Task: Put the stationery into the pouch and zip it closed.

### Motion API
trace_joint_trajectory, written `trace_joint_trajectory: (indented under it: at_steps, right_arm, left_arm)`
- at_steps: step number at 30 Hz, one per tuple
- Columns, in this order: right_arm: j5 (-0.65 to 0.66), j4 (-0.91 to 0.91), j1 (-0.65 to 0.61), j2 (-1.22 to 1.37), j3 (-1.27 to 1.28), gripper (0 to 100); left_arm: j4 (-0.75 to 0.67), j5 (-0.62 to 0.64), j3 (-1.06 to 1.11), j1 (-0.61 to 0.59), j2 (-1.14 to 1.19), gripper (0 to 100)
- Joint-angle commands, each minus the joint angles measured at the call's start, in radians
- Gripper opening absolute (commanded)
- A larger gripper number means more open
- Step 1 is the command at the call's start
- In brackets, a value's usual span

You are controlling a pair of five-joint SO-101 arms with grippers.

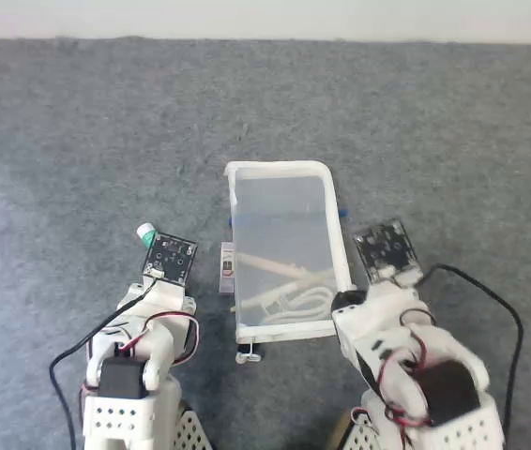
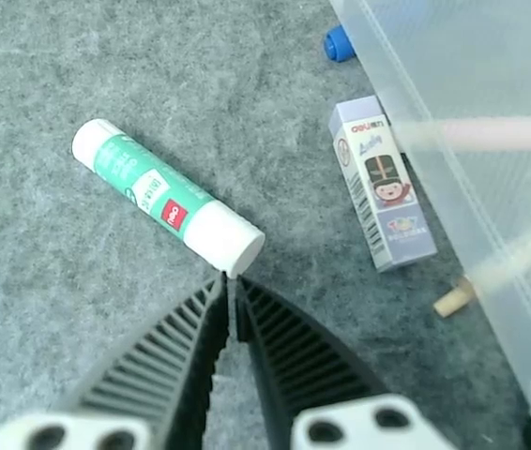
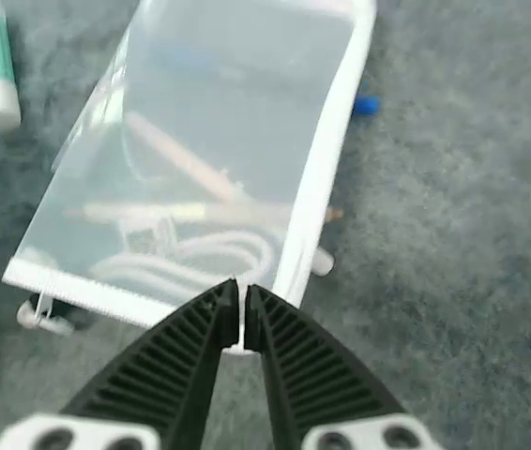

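The clear pouch (image 1: 280,248) with a white rim lies in the middle of the grey table; a pencil and pale looped items show through it (image 3: 200,187). To its left are a small eraser box (image 1: 228,265) (image 2: 383,183) and a green and white glue stick (image 1: 144,232) (image 2: 162,197). My left gripper (image 2: 231,300) is shut and empty, its tips just short of the glue stick's white end. My right gripper (image 3: 242,305) is shut, hovering at the pouch's near right corner (image 1: 333,328).
A blue pen end (image 3: 366,105) (image 2: 338,42) pokes out beside the pouch. A wooden pencil tip (image 2: 451,300) lies at the pouch's edge. The zipper pull (image 1: 247,354) sits at the pouch's near left corner. Grey felt lies open all around.
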Motion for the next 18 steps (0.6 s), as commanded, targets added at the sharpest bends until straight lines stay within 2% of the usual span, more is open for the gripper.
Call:
trace_joint_trajectory:
  at_steps: [1, 10, 15, 18]
  right_arm:
    - [-0.011, 0.001, -0.071, 0.148, -0.072, 0.6]
    - [-0.014, -0.002, -0.226, 0.311, -0.072, 0.6]
    - [-0.144, -0.001, -0.305, 0.364, -0.071, 0.6]
    - [-0.153, -0.002, -0.338, 0.415, -0.071, 0.6]
  left_arm:
    - [0.011, 0.012, -0.013, -0.003, -0.017, 1]
    - [0.011, 0.012, -0.013, -0.003, -0.017, 1]
    - [0.011, 0.012, -0.013, -0.003, -0.017, 1]
    - [0.011, 0.012, -0.013, -0.003, -0.017, 1]
